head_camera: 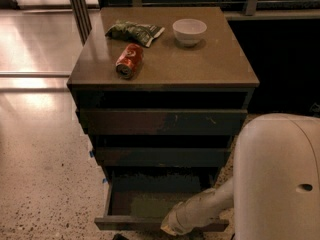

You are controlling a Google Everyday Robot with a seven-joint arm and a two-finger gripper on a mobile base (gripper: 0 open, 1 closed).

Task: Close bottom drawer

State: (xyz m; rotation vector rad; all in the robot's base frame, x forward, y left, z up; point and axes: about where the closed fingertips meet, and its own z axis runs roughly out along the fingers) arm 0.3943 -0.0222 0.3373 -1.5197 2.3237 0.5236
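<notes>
The bottom drawer of the dark cabinet stands pulled out, its olive-grey floor showing and its flat front along the lower edge of the view. My gripper is at the drawer's front edge, right of its middle, at the end of my white forearm that reaches in from the lower right. It rests at or over the front panel. The middle drawer and the top drawer above it are pushed in.
On the cabinet top lie a red soda can on its side, a green snack bag and a white bowl. My white arm housing fills the lower right. Speckled floor lies to the left.
</notes>
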